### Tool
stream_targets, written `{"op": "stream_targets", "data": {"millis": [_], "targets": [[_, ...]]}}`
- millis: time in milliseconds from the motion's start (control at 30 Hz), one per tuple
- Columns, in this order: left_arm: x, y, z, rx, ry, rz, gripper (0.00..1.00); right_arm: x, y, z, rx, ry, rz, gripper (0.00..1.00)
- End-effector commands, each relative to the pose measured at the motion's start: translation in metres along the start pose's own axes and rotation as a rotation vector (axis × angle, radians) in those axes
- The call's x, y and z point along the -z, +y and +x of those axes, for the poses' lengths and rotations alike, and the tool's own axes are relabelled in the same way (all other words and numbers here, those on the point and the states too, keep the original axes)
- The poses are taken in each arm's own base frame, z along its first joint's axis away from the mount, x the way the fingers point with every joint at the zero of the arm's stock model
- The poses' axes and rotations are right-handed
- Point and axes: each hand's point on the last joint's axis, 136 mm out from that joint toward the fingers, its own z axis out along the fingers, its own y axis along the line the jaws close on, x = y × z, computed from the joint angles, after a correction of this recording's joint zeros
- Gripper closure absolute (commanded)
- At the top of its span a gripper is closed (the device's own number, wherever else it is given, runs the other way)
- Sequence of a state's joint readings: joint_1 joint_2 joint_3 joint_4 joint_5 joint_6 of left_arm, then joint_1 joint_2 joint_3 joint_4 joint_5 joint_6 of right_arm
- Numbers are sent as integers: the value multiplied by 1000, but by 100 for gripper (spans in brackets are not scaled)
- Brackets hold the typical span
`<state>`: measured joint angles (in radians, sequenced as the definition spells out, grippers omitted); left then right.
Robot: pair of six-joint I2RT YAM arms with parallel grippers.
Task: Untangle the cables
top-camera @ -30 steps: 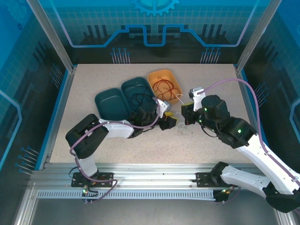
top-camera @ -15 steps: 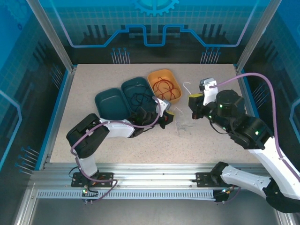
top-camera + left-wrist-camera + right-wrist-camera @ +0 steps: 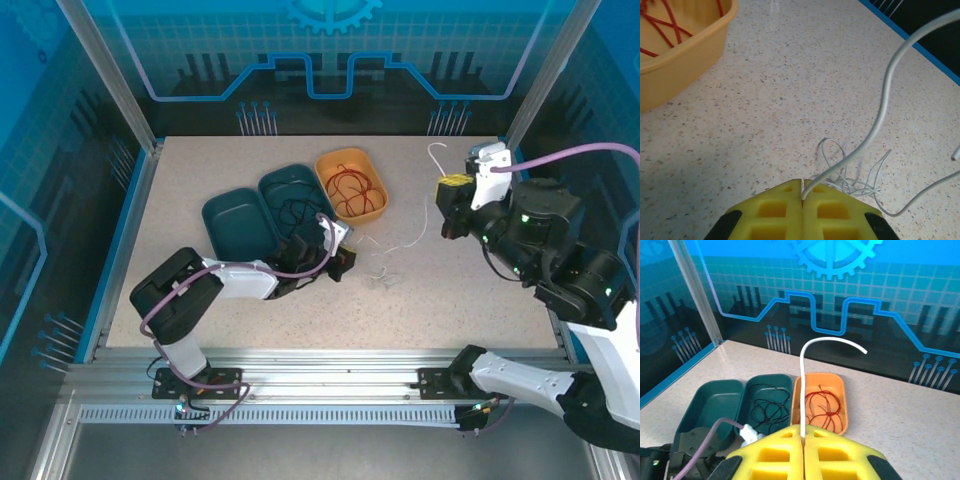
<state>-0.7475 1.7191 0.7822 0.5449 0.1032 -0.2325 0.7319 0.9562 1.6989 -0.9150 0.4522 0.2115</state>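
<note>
White cable (image 3: pixel 801 385): slack, strung across the table (image 3: pixel 450 300), long axis roughly left to right, loosely knotted on the surface near its left end. Left gripper (image 3: pixel 343 262) is clamped on that end, low. Right gripper (image 3: pixel 447 205) is clamped farther along and held higher, with the free tip poking past it. Judgement: the knot lies nearer the left arm, so the right should draw outward.

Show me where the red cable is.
The red cable lies coiled in the orange tray, top view centre, right of the green tray holding the black cable.
</note>
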Motion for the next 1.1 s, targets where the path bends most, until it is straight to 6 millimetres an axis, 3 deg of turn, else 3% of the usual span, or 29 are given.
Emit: {"op": "stream_targets", "data": {"millis": [0,233,400,733,833,1000,1067], "targets": [[11,17,0,-7,2,-74,100,19,-27,-5,16,-16,120,92],[23,42,8,29,13,-178,100,40,-71,9,13,18,347,92],[33,48,6,-3,20,-231,100,44,-86,19,29,64,444,94],[37,57,24,-32,76,-263,100,72,-102,-11,35,-24,512,98],[35,47,28,-58,94,-218,100,73,-95,-17,31,-48,458,97],[34,17,25,-91,90,-92,100,43,-70,-7,51,10,348,96],[34,11,24,-80,95,-58,86,28,-60,-2,63,43,317,96]]}}
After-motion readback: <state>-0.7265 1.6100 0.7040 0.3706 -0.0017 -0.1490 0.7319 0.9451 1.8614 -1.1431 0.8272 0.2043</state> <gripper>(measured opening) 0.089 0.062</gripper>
